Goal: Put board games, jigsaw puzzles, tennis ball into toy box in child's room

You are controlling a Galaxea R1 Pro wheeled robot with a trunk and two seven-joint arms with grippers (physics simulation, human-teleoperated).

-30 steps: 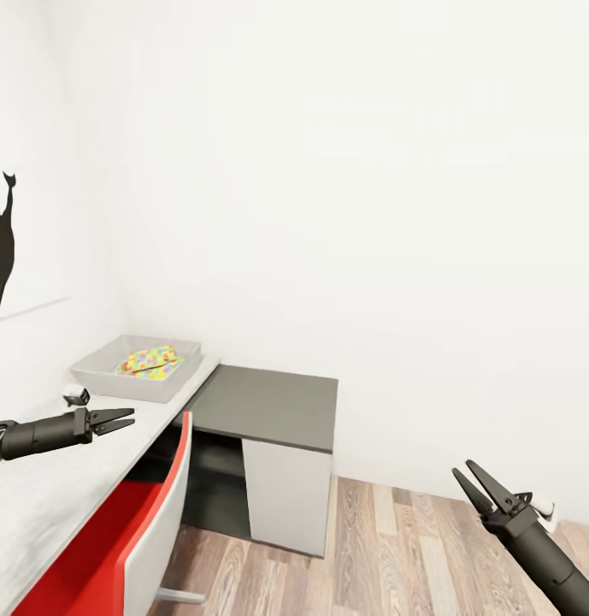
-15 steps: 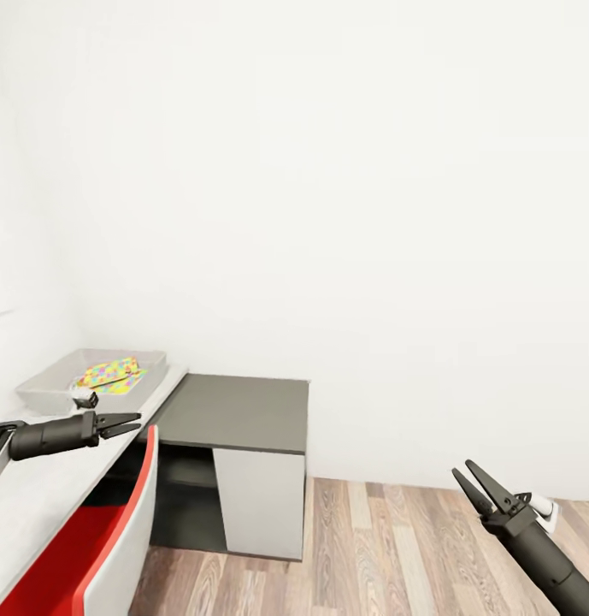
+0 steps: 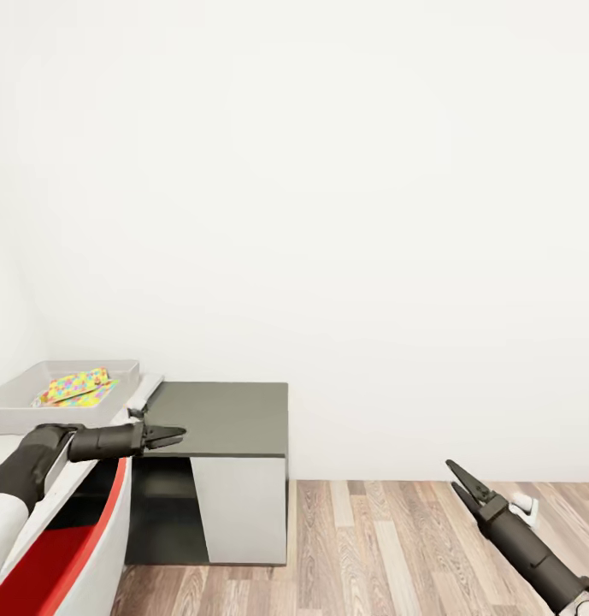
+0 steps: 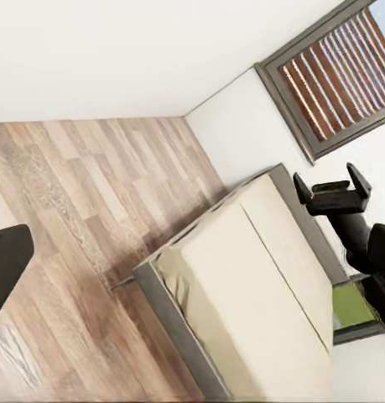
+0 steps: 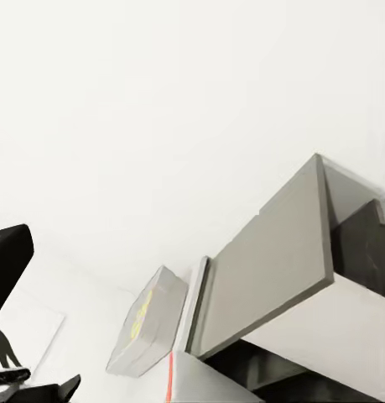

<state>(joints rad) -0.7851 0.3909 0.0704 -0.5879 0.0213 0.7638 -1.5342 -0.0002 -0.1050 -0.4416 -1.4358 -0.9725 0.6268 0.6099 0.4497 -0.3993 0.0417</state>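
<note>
The light grey toy box [image 3: 20, 411] stands on the pale table [image 3: 147, 390] at the left of the head view, with multicolour jigsaw puzzles [image 3: 74, 386] lying inside it. My left gripper [image 3: 176, 436] is open and empty, hovering over the front edge of the table's dark lower section [image 3: 230, 415], to the right of the box. My right gripper [image 3: 462, 481] is open and empty, low at the right above the wood floor. The left wrist view looks down on the bed [image 4: 242, 294] with its bare cream mattress. The board games and tennis ball are out of view.
A red and white chair [image 3: 80, 547] stands at the table's front, under my left arm. A white cabinet panel [image 3: 238, 509] closes only the right part of the dark section's front. White wall lies ahead, and wood floor [image 3: 371, 547] stretches to the right. A slatted window [image 4: 339, 75] sits beyond the bed.
The head camera has turned right, so the toy box and table have slid left in the picture and the silhouette picture has left it. My left gripper now reaches over the dark section.
</note>
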